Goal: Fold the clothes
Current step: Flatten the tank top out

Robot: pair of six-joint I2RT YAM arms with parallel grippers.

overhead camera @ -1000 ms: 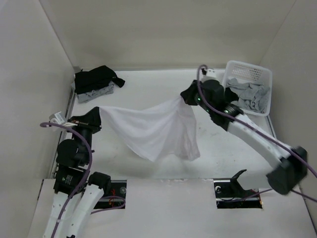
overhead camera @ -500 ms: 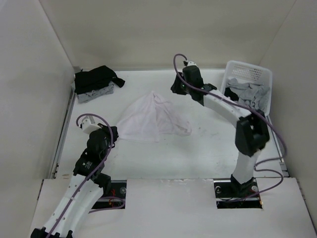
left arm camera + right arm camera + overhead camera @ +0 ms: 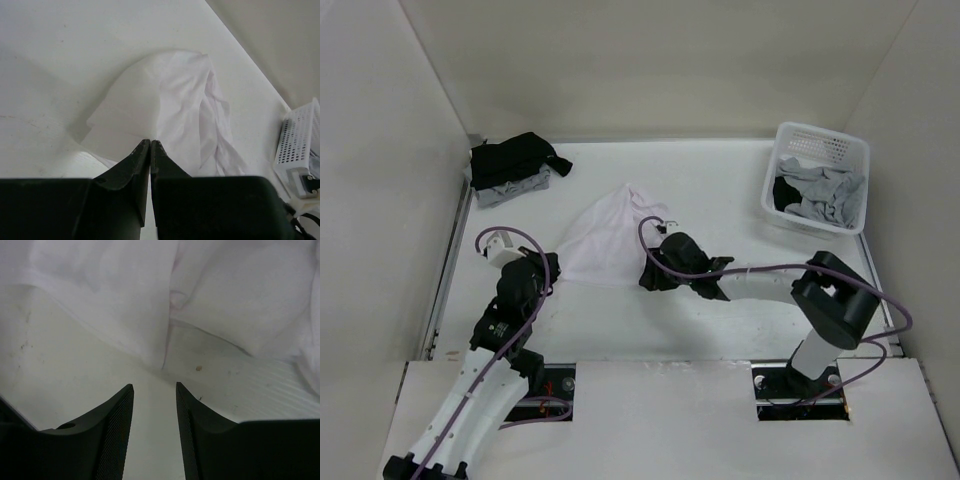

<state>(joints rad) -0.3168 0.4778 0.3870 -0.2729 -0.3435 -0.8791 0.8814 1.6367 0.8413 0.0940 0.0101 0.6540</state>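
Note:
The white tank top (image 3: 610, 240) lies in a crumpled heap on the table, left of centre. My left gripper (image 3: 548, 270) sits at its near left corner. In the left wrist view its jaws (image 3: 150, 141) are shut with the garment's (image 3: 170, 105) edge running into the tips. My right gripper (image 3: 653, 276) is low on the table at the heap's near right side. In the right wrist view it (image 3: 154, 385) stands open with bare table between the fingers, and the tank top's hem (image 3: 150, 305) lies just ahead.
A white lattice basket (image 3: 820, 131) at the back right holds grey clothes (image 3: 825, 190); it also shows in the left wrist view as the basket (image 3: 300, 145). A black and grey pile (image 3: 512, 160) sits at the back left. Walls close in the table on three sides.
The right gripper opened and let go of the tank top, which fell from a stretched span into a heap. The right arm swung to the heap's near side; the left gripper came lower.

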